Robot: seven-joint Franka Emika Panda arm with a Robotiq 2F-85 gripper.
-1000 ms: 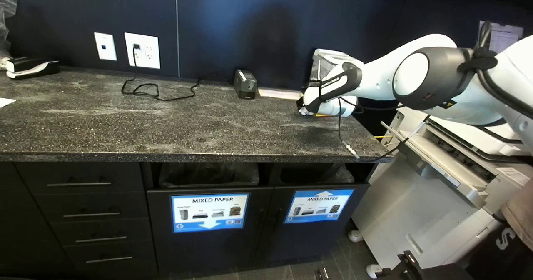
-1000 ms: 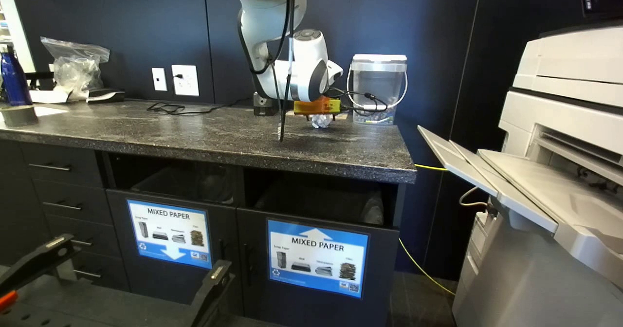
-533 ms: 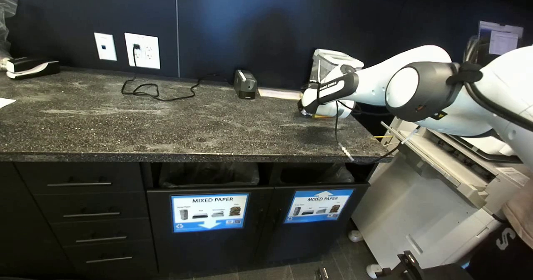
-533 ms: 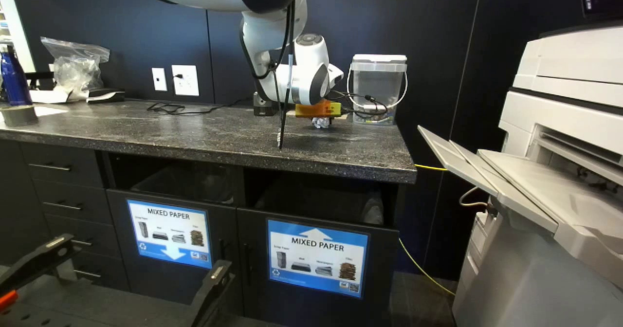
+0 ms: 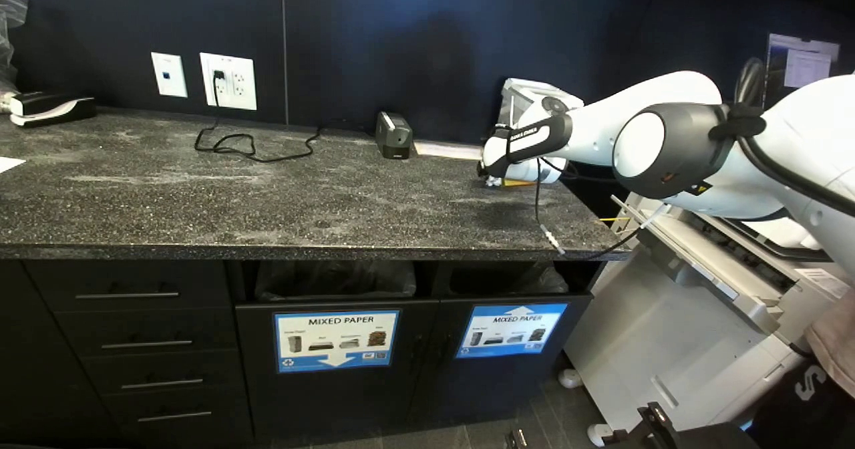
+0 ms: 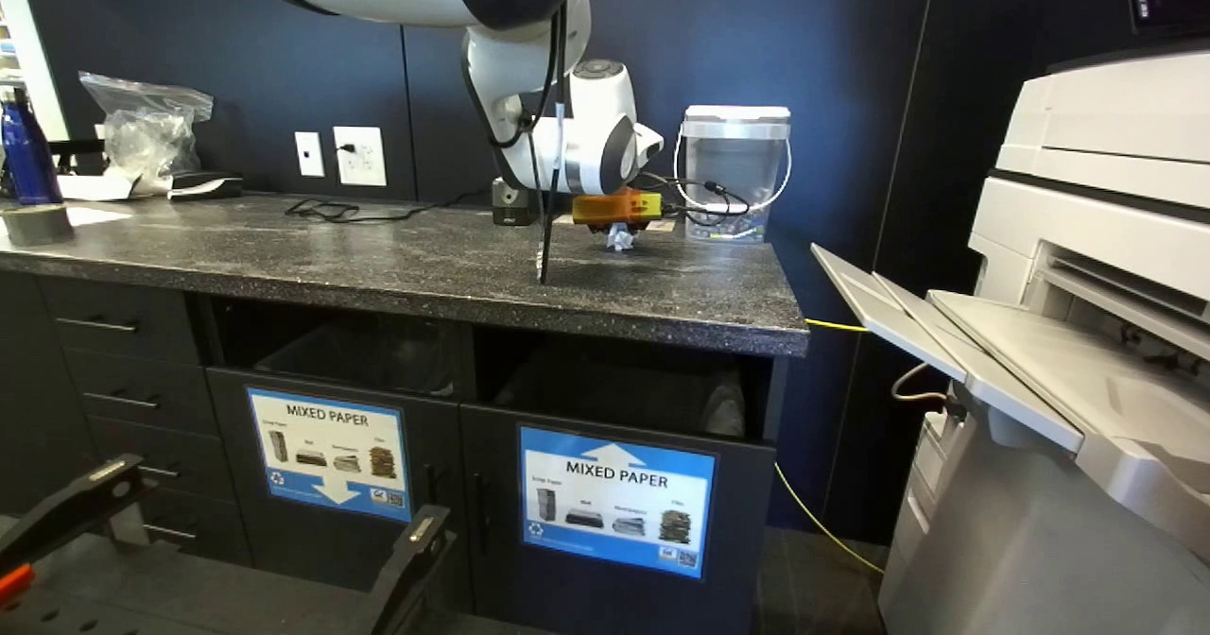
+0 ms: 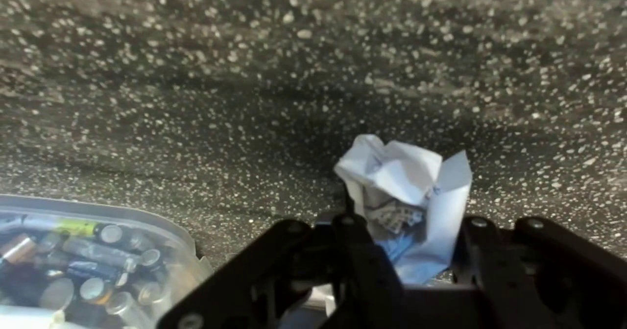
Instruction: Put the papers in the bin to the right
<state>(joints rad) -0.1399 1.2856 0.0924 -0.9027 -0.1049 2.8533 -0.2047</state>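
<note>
A crumpled white paper [image 7: 404,172] with some blue and grey print sits between the dark fingers of my gripper [image 7: 412,223] in the wrist view. Both fingers press against its sides, and the wad bulges out past the tips. Under the orange-yellow block on the wrist, the same paper [image 6: 619,237] shows in an exterior view, close above or touching the counter; which of these I cannot tell. The bin on the right is a dark slot [image 6: 624,385] [image 5: 494,280] in the black cabinet front, below the counter, over a blue "MIXED PAPER" label [image 6: 616,503].
Beside the gripper stands a clear lidded bucket [image 6: 736,172] of batteries. A pencil sharpener [image 5: 394,135] and its black cord lie along the wall. A similar left slot [image 5: 336,280] adjoins the bin. The counter's front edge [image 6: 529,311] overhangs both; a printer [image 6: 1087,333] stands at right.
My gripper's jaws have come together on the paper, which looks squeezed narrower. The arm dipped slightly, then rose a little. Its upper links swung lower in both exterior views.
</note>
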